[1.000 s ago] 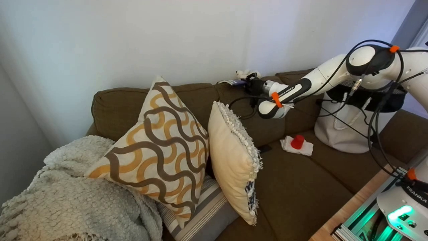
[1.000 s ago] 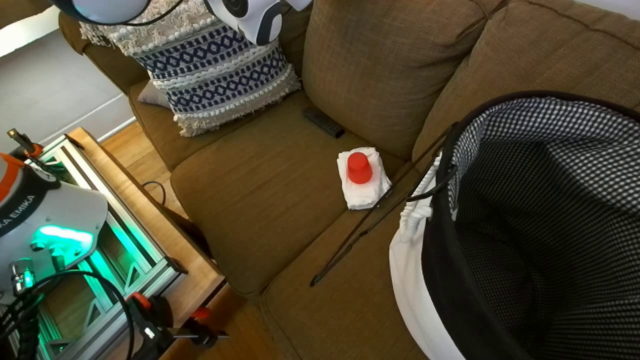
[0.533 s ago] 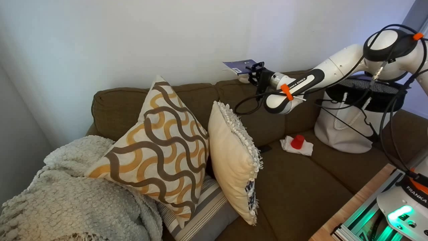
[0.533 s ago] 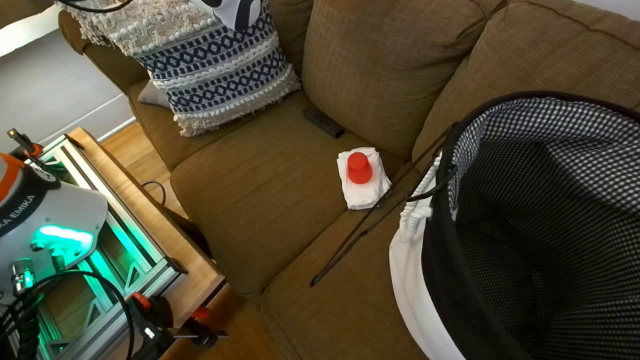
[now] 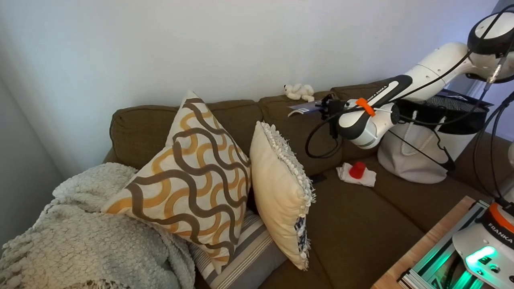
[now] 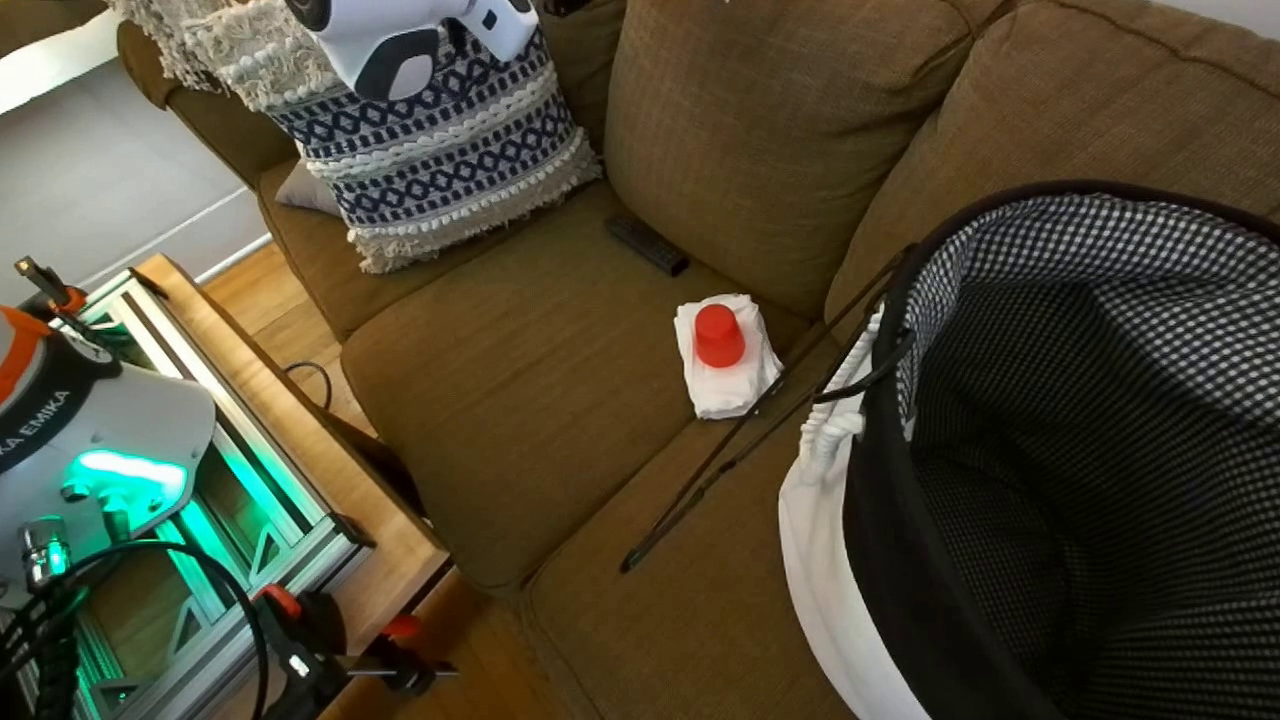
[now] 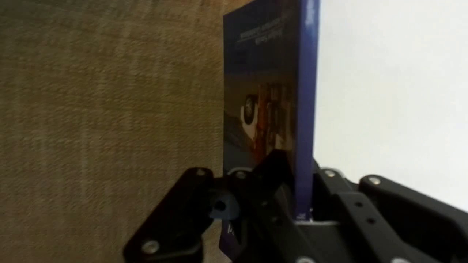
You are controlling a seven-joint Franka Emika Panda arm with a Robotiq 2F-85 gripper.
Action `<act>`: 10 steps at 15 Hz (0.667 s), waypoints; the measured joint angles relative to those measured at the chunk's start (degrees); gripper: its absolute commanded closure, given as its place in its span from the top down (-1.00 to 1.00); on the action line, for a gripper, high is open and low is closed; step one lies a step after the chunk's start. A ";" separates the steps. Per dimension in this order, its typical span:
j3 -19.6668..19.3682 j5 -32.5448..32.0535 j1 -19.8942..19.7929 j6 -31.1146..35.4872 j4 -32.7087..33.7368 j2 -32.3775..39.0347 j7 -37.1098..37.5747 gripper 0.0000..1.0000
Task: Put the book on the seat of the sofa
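The book [image 5: 304, 108] is thin, with a purple-blue spine and a vehicle picture on its cover. My gripper [image 5: 323, 106] is shut on it and holds it level with the top of the sofa's backrest. In the wrist view the book [image 7: 306, 91] stands between the two fingers, its spine facing the camera; the gripper [image 7: 300, 171] grips it near one end of the spine. The sofa's brown seat [image 5: 353, 216] lies below; the seat also shows in an exterior view [image 6: 520, 370], where the gripper and book are out of view.
A white toy [image 5: 299, 92] sits on the backrest. A fringed pillow [image 5: 277, 192] and a patterned pillow [image 5: 192, 180] lean at one side. On the seat are a red cup [image 6: 719, 337] on a white cloth [image 6: 730, 395], a remote [image 6: 647, 245] and a large basket [image 6: 840, 560].
The gripper rose with the book above the backrest, then came down and rightwards in an exterior view. The white toy is now fully uncovered. The book stays held.
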 measured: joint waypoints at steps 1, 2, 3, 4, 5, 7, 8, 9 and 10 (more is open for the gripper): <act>0.26 4.73 -0.45 0.00 -2.80 -2.21 -1.49 -0.93; 0.24 9.27 -0.56 0.00 -5.31 -4.69 -2.19 -0.93; 0.06 13.81 -0.46 0.00 -7.85 -7.41 -2.42 -0.93; -0.28 18.17 -0.21 0.00 -10.49 -10.20 -2.42 -0.93; -1.07 22.20 0.41 0.00 -13.26 -13.02 -2.09 -0.93; -4.30 29.75 3.23 -0.03 -19.49 -18.89 0.01 -0.71; -6.85 29.94 5.47 -0.58 -21.48 -21.03 1.98 -0.71; -9.22 29.45 7.78 -1.26 -21.70 -22.08 3.79 -0.71; -10.44 29.41 9.34 -1.34 -21.30 -22.36 4.51 -0.71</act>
